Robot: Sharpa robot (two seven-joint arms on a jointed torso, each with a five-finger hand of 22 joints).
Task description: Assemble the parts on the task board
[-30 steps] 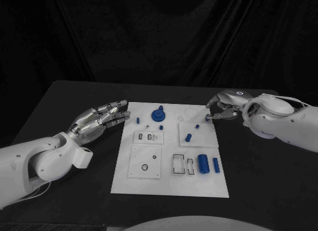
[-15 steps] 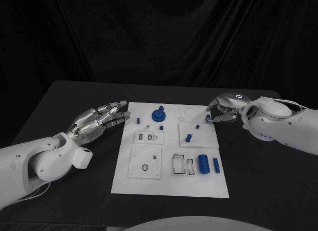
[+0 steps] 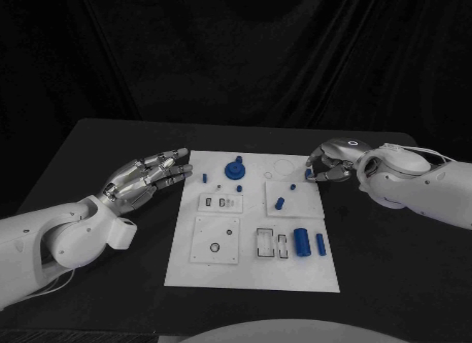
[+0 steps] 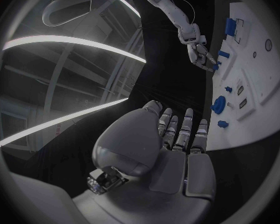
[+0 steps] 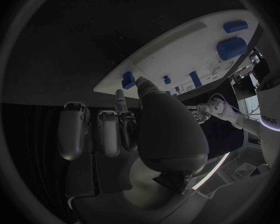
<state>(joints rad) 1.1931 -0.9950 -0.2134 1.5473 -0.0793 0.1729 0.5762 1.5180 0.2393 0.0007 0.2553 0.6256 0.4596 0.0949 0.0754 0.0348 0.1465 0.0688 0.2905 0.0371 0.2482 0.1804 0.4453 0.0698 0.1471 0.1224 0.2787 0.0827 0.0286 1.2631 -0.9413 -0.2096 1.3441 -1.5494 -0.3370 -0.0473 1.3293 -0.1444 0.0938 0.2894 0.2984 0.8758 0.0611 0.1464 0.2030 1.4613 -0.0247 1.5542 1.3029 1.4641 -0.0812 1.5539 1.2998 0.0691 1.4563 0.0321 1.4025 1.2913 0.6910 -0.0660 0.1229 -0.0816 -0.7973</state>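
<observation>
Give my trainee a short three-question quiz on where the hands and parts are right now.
1. True or false: the left hand holds a blue part.
2. Which hand is at the task board's far right corner? A) left B) right
3. Fill in: the two largest blue cylinders lie side by side on the board's near ____ side.

Key: 1 false, its fingers are spread beside the board, holding nothing. 2 B, the right hand, by a small blue part. 3 right.
</observation>
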